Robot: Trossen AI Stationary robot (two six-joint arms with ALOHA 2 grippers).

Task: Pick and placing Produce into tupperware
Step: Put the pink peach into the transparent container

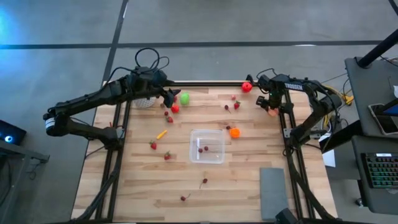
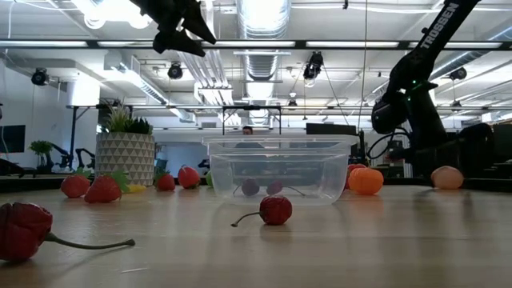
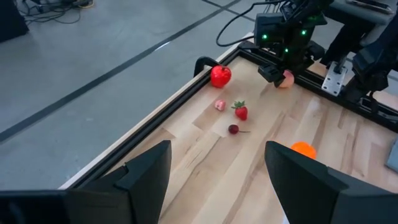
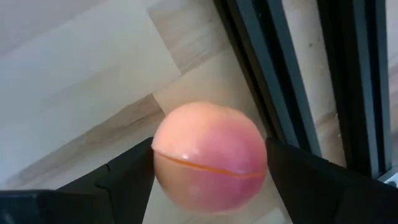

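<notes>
The word "TROSSEN" stands in white letters on the right arm [image 2: 436,32]; nothing else is readable.

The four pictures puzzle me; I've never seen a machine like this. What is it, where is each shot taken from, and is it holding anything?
It is a robot with two dark arms at a wooden table. One picture looks down from above, one looks level across the tabletop, and two come from cameras on the wrists. Small toy fruits lie scattered around a clear tupperware that already holds two cherries. The right gripper has its fingers on either side of a peach-pink ball by the table's edge; whether it grips it, I cannot tell. The left gripper hangs open and empty above the table.
</notes>
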